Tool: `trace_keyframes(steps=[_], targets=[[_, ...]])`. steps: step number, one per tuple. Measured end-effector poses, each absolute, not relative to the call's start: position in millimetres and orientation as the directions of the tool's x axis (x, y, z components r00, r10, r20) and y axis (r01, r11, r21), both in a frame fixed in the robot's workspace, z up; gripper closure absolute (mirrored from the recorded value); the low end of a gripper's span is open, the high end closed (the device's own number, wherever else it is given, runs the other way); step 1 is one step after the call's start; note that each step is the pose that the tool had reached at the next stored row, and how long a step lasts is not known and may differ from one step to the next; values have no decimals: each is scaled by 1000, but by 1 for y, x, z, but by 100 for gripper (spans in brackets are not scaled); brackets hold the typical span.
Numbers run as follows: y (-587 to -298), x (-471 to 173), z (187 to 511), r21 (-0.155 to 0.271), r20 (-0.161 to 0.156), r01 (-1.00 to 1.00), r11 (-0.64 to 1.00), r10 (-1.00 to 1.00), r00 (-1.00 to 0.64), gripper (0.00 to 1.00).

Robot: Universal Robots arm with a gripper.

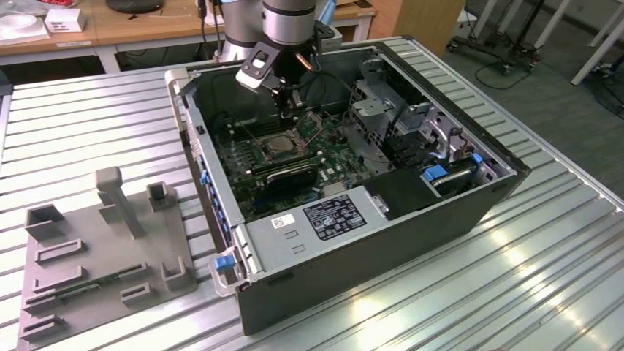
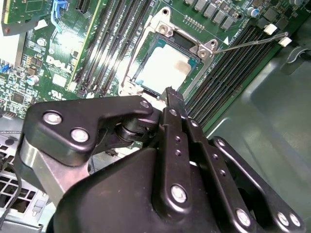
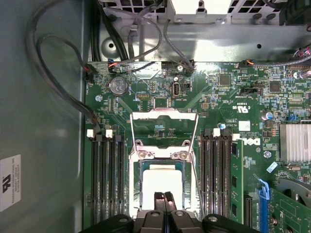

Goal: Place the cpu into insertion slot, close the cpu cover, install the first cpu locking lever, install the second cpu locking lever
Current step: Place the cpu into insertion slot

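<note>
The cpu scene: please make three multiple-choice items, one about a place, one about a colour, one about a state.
1. Where is the cpu? A on the grey fixture; B in the insertion slot; C between the fingers.
2. What colour is the board? A green; B red; C white.
3. How is the gripper? A wide open; B shut; C holding a cable.
Key: 1 B, it lies flat inside the slot's rim; 2 A, green shows around the slot; 3 B, its fingertips meet with nothing between.

Grey fixture tray at the exterior view's lower left; open computer case at centre; wooden desk along the top edge.
</note>
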State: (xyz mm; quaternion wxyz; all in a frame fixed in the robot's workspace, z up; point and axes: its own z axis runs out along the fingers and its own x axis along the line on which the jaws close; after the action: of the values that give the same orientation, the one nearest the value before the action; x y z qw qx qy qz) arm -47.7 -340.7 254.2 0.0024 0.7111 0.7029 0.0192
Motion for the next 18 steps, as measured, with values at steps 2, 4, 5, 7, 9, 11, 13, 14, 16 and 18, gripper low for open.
trace_keyframes(steps=[2,4,5,7,9,11,13,14,16,18], targets=[[-342,-48,253,31,24,999,-12,1000,11,89],[-344,-48,251,31,24,999,-12,1000,11,89],[-344,-48,249,31,24,999,-12,1000,11,89],[-344,-48,246,31,24,999,-12,1000,12,89],[-344,-48,242,31,24,999,-12,1000,11,89],[-344,-48,239,31,24,999,-12,1000,11,89],[-344,-48,235,31,24,999,-12,1000,11,89],[-344,-48,233,31,24,999,-12,1000,11,89],[-344,-48,229,31,24,999,-12,1000,11,89],[-344,-48,226,31,24,999,-12,1000,11,89]])
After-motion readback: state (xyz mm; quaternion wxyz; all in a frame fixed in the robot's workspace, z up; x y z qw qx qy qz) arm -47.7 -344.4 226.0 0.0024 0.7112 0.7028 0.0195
